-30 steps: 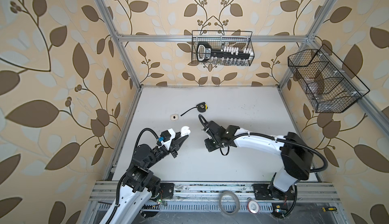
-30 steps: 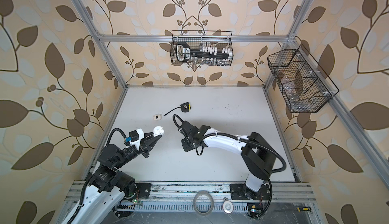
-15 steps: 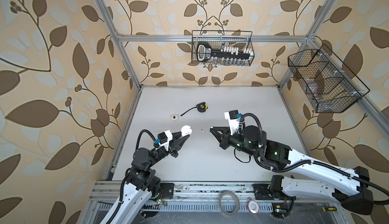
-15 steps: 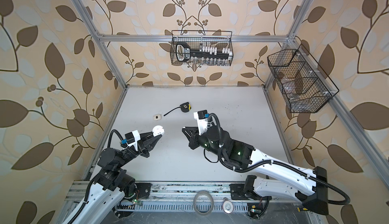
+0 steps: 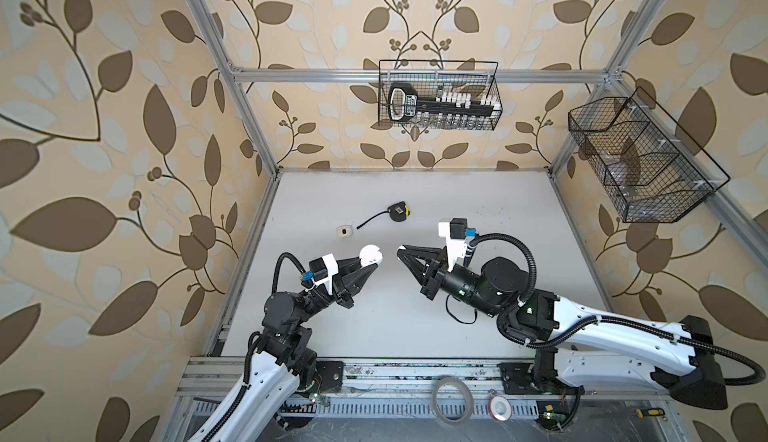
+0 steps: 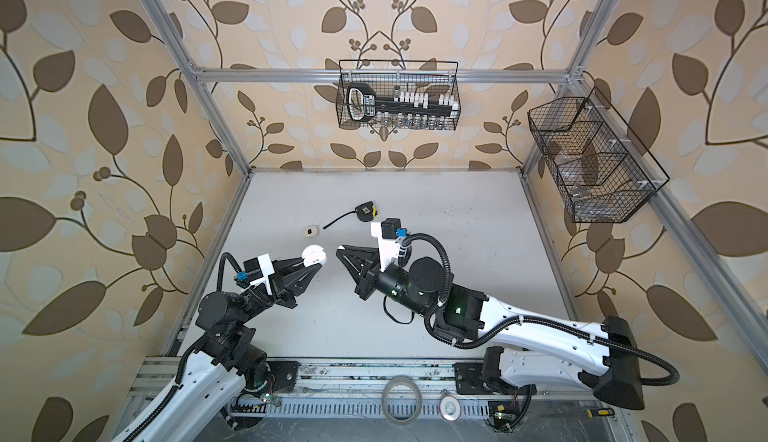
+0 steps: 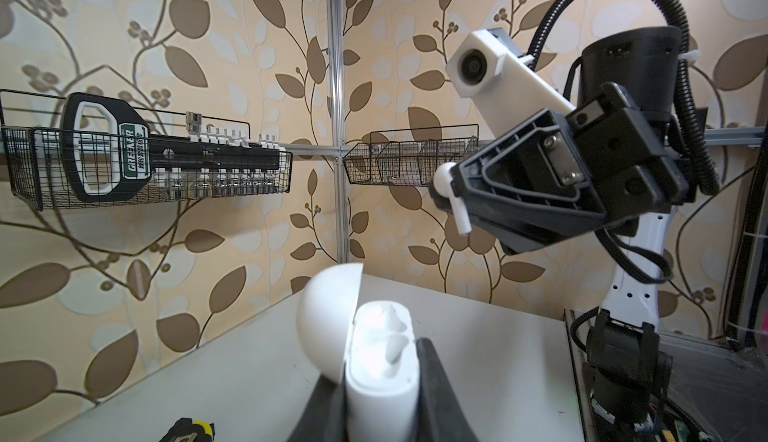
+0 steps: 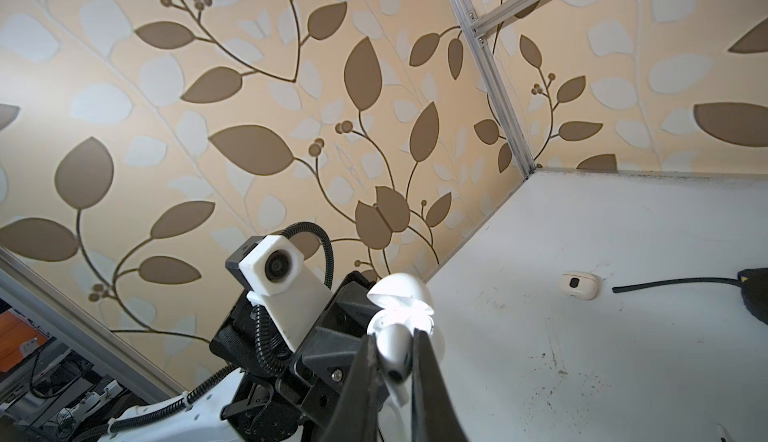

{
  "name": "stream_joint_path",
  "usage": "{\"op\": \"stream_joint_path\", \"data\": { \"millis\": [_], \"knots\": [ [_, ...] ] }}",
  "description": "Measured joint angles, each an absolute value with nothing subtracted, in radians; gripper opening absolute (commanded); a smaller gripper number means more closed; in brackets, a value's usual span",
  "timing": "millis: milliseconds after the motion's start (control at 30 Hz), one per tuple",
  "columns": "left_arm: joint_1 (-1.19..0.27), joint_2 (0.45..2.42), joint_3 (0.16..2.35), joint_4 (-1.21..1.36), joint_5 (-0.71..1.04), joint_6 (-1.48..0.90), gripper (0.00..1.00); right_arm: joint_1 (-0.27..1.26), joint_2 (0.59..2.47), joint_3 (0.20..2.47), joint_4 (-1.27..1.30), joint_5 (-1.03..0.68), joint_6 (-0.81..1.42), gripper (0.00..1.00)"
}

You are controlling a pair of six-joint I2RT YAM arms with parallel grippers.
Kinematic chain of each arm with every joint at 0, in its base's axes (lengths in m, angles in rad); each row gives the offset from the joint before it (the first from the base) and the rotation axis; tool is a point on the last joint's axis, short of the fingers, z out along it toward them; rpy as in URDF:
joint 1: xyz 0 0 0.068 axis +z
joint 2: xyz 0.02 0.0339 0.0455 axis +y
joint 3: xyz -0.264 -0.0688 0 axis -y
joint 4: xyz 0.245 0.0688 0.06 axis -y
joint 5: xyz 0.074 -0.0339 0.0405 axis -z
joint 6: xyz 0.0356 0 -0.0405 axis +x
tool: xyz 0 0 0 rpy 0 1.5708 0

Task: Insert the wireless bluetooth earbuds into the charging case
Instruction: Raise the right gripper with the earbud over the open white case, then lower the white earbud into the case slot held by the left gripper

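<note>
white earbud (image 7: 446,178) pinched in right end effector (image 5: 400,249), near open case (image 5: 370,254)

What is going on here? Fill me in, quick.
The left end effector grips a white round plastic charging case, lid flipped open, held up over the white table. The right end effector pinches a white short-stemmed plastic earbud and faces the case across a small gap; the bud is not yet inserted. A small cream closed case and a black-and-yellow tape measure lie farther back on the table, untouched.
</note>
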State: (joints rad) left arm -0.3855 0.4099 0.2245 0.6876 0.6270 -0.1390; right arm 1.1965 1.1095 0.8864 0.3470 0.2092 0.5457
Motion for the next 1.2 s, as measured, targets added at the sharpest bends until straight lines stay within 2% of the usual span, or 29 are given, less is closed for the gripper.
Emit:
{"op": "stream_joint_path", "data": {
  "millis": [733, 1200],
  "knots": [
    [-0.385, 0.385, 0.217, 0.758, 0.673, -0.195, 0.0, 1.251, 1.258, 0.971, 0.472, 0.183, 0.432, 0.06],
    [-0.385, 0.361, 0.217, 0.749, 0.675, -0.222, 0.0, 1.252, 1.29, 0.971, 0.49, 0.193, 0.395, 0.07]
  ]
}}
